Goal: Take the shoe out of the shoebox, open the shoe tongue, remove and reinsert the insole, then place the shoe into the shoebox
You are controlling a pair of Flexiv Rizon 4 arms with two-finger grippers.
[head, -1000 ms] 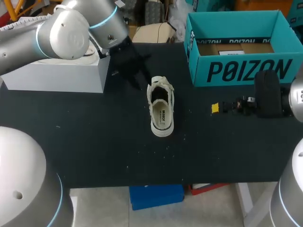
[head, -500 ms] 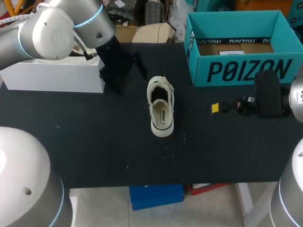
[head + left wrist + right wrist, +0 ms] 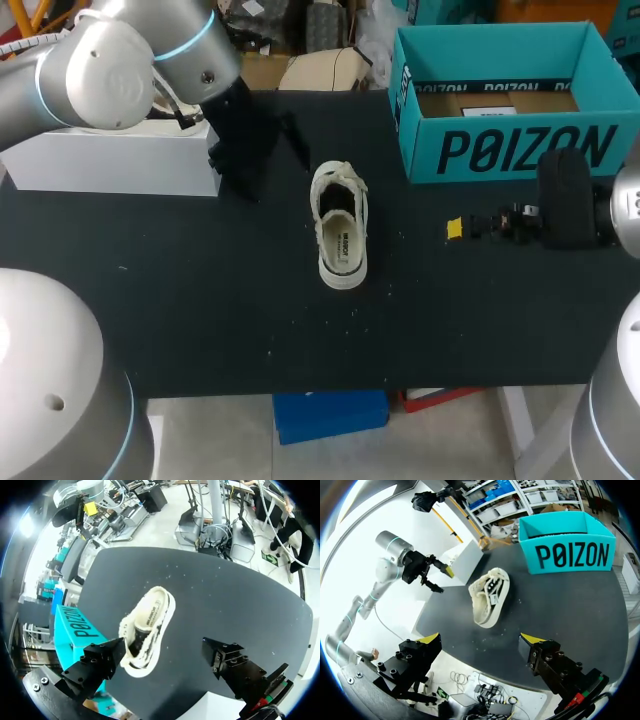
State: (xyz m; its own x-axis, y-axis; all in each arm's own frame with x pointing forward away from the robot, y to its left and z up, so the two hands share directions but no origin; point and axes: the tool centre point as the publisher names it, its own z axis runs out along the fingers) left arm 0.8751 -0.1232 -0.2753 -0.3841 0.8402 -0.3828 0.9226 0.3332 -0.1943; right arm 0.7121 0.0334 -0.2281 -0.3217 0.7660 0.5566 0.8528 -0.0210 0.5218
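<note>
A cream sneaker stands upright on the black table, alone near the middle. The teal shoebox stands open at the back right. My left gripper hangs open just left of and behind the shoe, touching nothing. In the left wrist view the shoe lies ahead of the open gripper, nearer one finger, with the shoebox beyond. My right gripper hangs well above the table in front of the shoebox, right of the shoe. Its own view shows it open and empty, with the shoe well ahead.
A white box sits at the back left, close behind my left arm. Brown cardboard lies inside the shoebox. Bare table stretches in front of the shoe to the near edge.
My left gripper opened, let go of the shoe's upper end and drew back to the left. Over the last half second nothing moved. The right arm kept still.
</note>
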